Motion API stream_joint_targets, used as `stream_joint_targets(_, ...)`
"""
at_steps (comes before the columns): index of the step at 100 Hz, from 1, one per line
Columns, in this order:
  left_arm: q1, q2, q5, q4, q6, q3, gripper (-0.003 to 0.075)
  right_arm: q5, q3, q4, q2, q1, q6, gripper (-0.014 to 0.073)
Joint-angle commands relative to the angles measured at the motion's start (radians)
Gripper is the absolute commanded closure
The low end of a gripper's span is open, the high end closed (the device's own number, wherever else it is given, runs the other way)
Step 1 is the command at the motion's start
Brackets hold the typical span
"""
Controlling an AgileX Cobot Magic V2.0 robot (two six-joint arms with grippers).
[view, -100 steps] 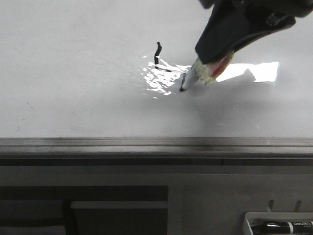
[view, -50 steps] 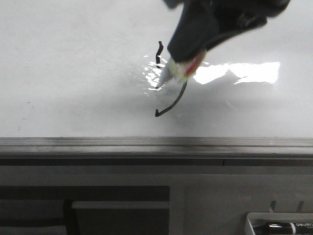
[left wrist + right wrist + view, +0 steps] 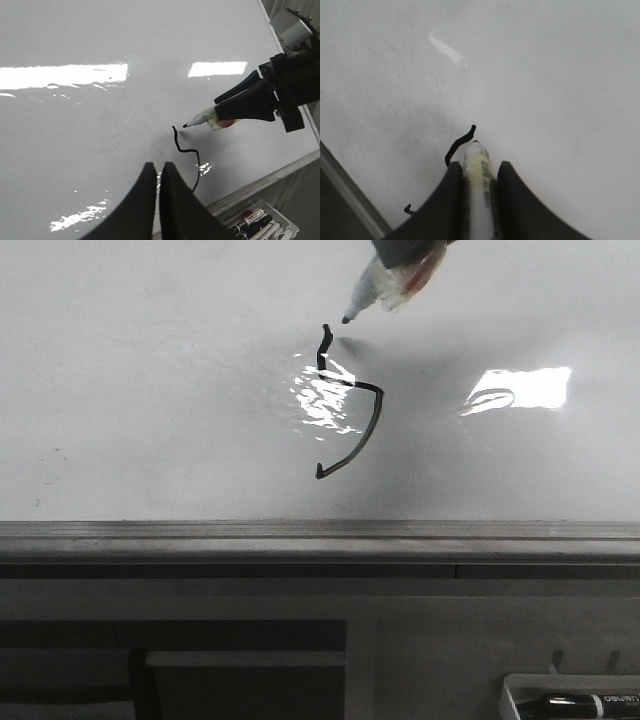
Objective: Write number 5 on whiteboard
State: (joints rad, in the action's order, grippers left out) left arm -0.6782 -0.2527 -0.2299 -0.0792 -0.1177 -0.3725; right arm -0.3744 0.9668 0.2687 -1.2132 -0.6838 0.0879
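My right tool (image 3: 476,175), clamping the white marker (image 3: 385,285): black stem-and-tail number 5 (image 3: 348,405) drawn just below; top bar missing.

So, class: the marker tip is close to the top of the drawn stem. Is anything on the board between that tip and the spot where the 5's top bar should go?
Nothing visible. The right gripper holds the marker with its tip beside the stem top of the number 5. The whiteboard there shows only glare. The left gripper is off to one side.

One whiteboard (image 3: 150,390), one unfinished number 5 (image 3: 352,420), one held marker (image 3: 375,290), two grippers, several trayed markers (image 3: 252,222).
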Motion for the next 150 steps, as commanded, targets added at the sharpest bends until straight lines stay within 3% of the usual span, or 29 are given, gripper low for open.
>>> stream_joint_targets(1, 0.004, -0.009, 0.083, -0.01, -0.008, -0.027, 0.0741, 0.096, 0.032, 0.023, 0.01, 0.008, -0.009, 0.0634)
stream_joint_targets(88, 0.004, -0.009, 0.083, -0.011, -0.008, -0.027, 0.0741, 0.032, 0.032, 0.02, -0.019, 0.054, 0.003, 0.0634)
stream_joint_targets(150, 0.004, -0.009, 0.083, -0.015, -0.008, -0.027, 0.0741, -0.143, 0.032, 0.041, -0.002, 0.103, 0.039, 0.0634)
